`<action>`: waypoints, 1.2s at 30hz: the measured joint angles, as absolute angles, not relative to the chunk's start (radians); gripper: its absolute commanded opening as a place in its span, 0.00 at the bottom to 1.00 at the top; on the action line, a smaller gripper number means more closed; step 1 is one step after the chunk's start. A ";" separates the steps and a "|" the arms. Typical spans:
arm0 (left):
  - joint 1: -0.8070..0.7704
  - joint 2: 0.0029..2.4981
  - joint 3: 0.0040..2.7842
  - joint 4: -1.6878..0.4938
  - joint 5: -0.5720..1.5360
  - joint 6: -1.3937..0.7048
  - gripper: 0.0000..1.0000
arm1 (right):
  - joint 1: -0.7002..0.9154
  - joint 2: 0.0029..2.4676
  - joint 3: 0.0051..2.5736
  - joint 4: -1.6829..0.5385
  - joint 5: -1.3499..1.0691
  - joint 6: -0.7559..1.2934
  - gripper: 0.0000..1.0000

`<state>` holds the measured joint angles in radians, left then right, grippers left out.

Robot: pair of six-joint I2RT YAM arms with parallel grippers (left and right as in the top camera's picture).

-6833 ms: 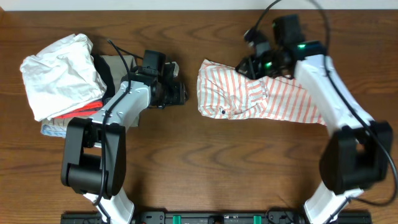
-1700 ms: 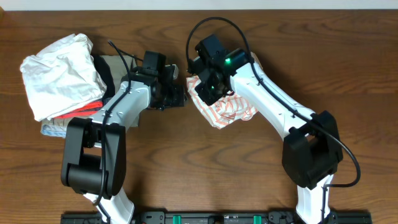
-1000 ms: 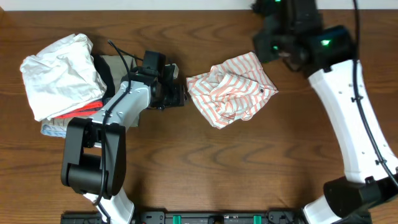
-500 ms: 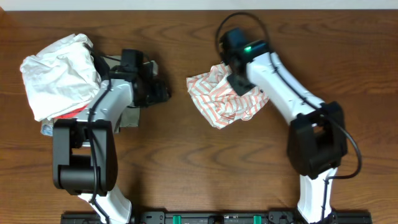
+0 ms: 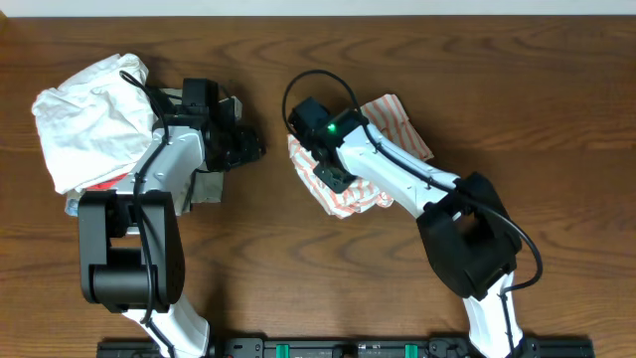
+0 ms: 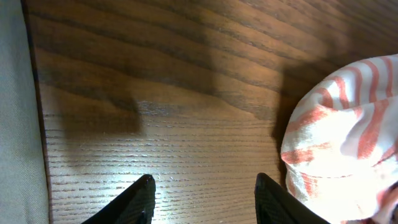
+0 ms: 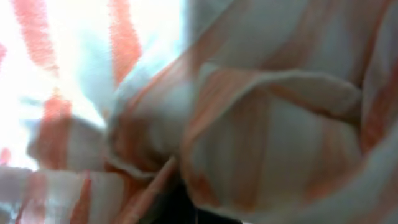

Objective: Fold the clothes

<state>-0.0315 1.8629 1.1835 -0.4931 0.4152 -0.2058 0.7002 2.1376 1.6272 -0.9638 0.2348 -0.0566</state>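
The overhead view alone shows the whole layout. The striped shirt [image 5: 383,149] lies bunched in a crumpled heap on the table [image 5: 298,278], just right of centre and toward the far edge. The right arm reaches across it, a green light [image 5: 329,129] glowing on its wrist, and the right claw [image 5: 333,177] presses down into the heap's left part. The left claw [image 5: 253,147] sits a little apart from the shirt's left edge, with bare wood between them. At the far left a white garment [image 5: 89,119] tops a pile of other clothes. An olive-khaki garment [image 5: 207,185] and a strip of red garment [image 5: 111,180] show beneath it.

The left wrist view gives what the overhead cannot. The left claw [image 6: 205,200] is open and empty, with its 2 dark fingertips [image 6: 140,199] apart over wood grain. The rounded edge of the striped shirt [image 6: 345,143] comes in from the right, clear of the fingers. Plain olive-khaki cloth [image 6: 15,124] fills the left margin.

The right wrist view is all striped shirt [image 7: 267,124], pressed close and blurred. Its coral and white folds gather toward a dark patch at the bottom edge. The right claw is closed, pinching the thin fabric, though its fingers are hidden by the cloth.
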 measured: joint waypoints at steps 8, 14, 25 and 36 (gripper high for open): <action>-0.031 1.863 1.184 -0.495 0.416 -0.206 0.52 | 0.697 2.131 1.629 -0.987 0.280 0.002 0.01; -0.032 1.862 1.184 -0.473 0.453 -0.206 0.50 | 0.673 2.022 1.702 -0.995 0.385 0.020 0.02; -0.113 1.653 1.186 -0.226 0.540 -0.155 0.46 | 0.398 1.697 1.775 -1.083 0.432 0.036 0.01; -0.373 1.704 1.190 0.065 0.673 -0.151 0.47 | 0.178 1.748 1.699 -1.149 0.403 0.154 0.01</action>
<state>-0.3729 1.7042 1.1900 0.0650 0.6735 -0.1509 0.1776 1.7477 1.6989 -1.1492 0.4030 0.1535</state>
